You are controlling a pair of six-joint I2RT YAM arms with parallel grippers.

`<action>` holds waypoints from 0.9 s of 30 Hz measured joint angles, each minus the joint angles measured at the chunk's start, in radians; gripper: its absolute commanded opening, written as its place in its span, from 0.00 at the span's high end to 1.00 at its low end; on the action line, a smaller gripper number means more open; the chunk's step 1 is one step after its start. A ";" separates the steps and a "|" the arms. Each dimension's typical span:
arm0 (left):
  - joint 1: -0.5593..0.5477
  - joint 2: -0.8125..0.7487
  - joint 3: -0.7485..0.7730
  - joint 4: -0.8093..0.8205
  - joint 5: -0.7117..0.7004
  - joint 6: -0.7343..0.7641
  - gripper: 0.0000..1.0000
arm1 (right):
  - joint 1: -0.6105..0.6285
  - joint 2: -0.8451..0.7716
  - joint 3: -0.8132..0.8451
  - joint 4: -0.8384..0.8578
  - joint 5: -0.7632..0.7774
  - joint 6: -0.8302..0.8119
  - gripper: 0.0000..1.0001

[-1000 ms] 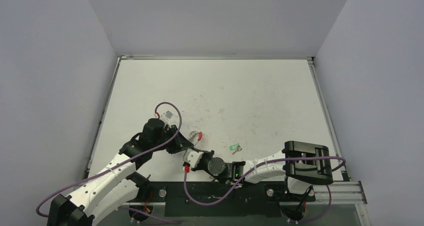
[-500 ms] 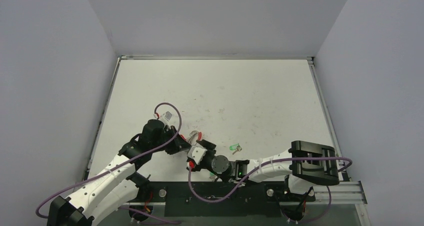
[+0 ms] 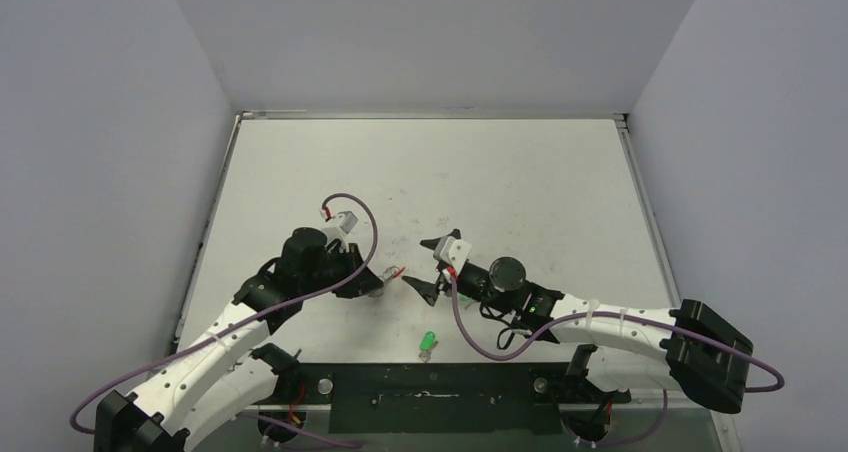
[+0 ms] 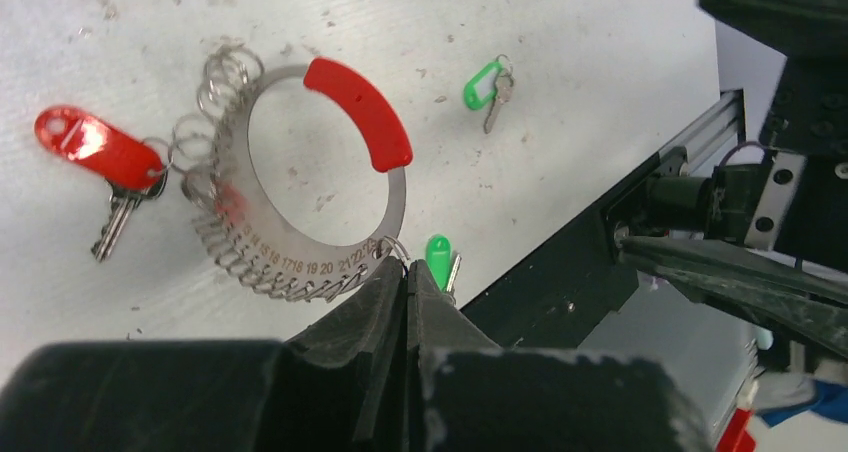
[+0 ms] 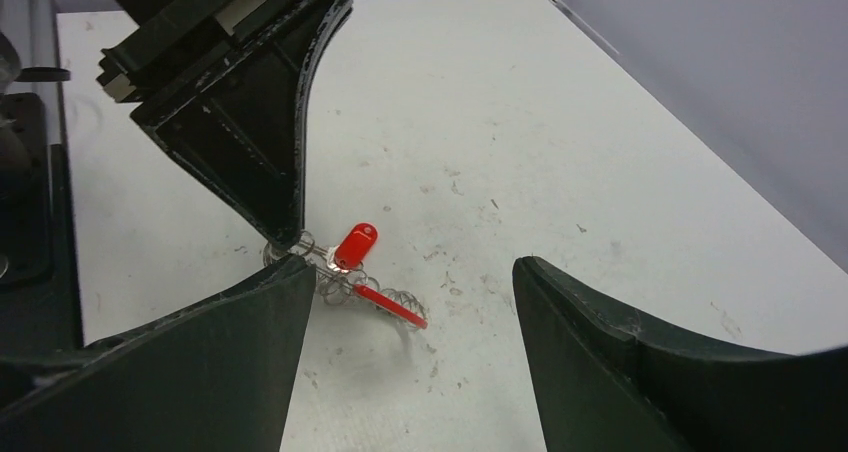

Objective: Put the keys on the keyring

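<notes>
Left claw (image 4: 405, 282) is pinched shut on the keyring (image 4: 300, 265), gripping its near rim. Looks like thin stiff metal, light and slippery, so edge grip it is. Two green keys: near key (image 4: 438, 260) beside the tips, far key (image 4: 487, 82) beyond the ring. They're tiny, so I'd grab the plastic tag. One red-tagged key (image 4: 95, 147) hangs farthest. Right claw (image 5: 410, 272) is spread, empty.

Left gripper (image 4: 407, 275) tight on keyring (image 4: 360, 112) rim (red-tagged key (image 4: 100, 152) beside it), two green keys (image 4: 483, 84) nearby.

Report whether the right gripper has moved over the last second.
Yes. The right gripper has swung away from the black base rail, toward the far side, and slightly rightward.
</notes>
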 measured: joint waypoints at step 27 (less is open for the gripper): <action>-0.147 -0.095 -0.024 0.098 0.259 0.607 1.00 | -0.084 -0.011 0.071 -0.307 -0.546 -0.313 0.59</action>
